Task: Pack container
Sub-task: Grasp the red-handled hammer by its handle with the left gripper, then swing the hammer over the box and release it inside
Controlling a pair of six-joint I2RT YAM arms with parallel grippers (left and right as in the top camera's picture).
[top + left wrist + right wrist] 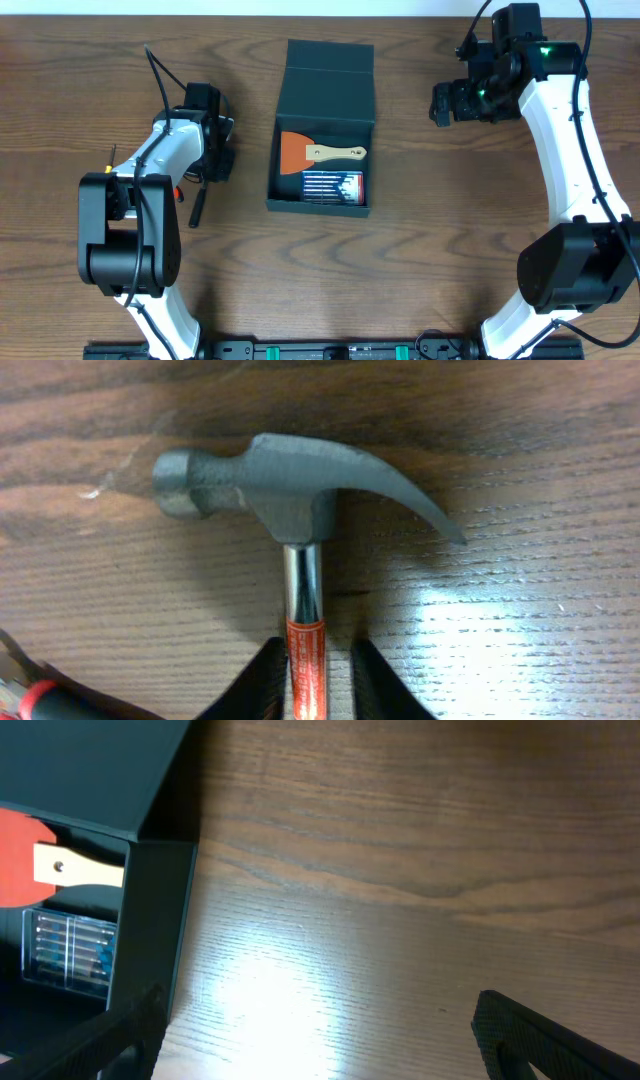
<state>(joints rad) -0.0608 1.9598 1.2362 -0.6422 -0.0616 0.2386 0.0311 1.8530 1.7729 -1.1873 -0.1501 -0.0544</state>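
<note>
The dark teal container (322, 205) stands open at the table's middle, its flap lid (329, 70) laid back. Inside lie an orange scraper (294, 153) with a wooden handle and a small blue case of bits (332, 186). The container's wall (150, 920), scraper (15, 860) and case (65, 950) also show in the right wrist view. A claw hammer (290, 485) lies on the table left of the container, its black grip (195, 208) pointing toward me. My left gripper (320, 685) straddles its orange-labelled shaft, with a small gap on one side. My right gripper (320, 1050) is wide open and empty, right of the container.
A red and black tool handle (30, 700) lies beside the hammer, close to my left gripper; it shows red in the overhead view (180, 195). Bare wooden table (450, 230) lies right of the container.
</note>
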